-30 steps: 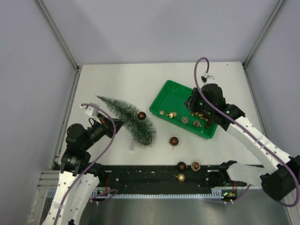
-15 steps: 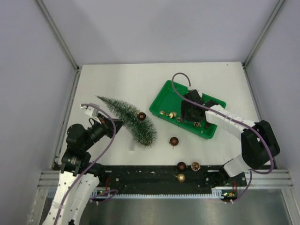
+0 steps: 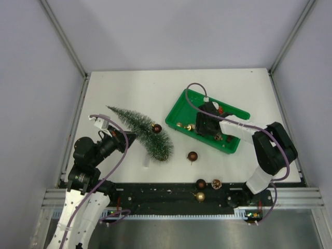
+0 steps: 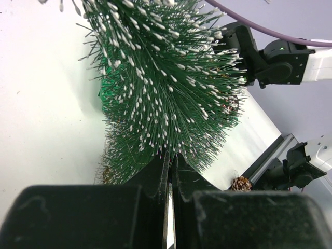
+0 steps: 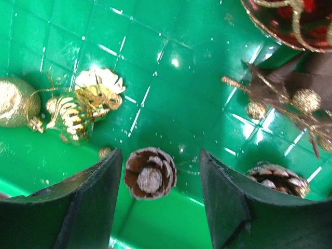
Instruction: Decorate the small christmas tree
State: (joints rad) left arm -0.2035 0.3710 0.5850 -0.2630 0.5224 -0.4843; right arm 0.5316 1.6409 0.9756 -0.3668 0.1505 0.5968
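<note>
— Green plastic is noted first: where is the small christmas tree (image 3: 142, 129) placed in relation to the green tray (image 3: 182, 105)?

— It is held tilted above the white table (image 3: 129, 88) by the left gripper, left of the green tray and apart from it, with its tip pointed away from the tray. One brown bauble (image 3: 156, 127) is seen on the flank facing the tray. Another brown bauble (image 3: 192, 156) is left on the table just off the tray's near edge.

— How is the left gripper (image 3: 129, 138) found?

— It is pinched tight among the frosted bristles, on the tree's side away from the tray.

— And the right gripper (image 5: 158, 166)?

— It is lowered inside the tray with its jaws spread. A pine cone (image 5: 150, 174) is framed between the fingers (image 5: 98, 192) and touched by neither. Gold ornaments (image 5: 78, 111), a second pine cone (image 5: 275, 179) and a red bauble (image 5: 290, 21) trimmed with gold glitter are scattered on the tray floor.

— Can any writing be read?

— Any lettering is too small to be made out.
</note>
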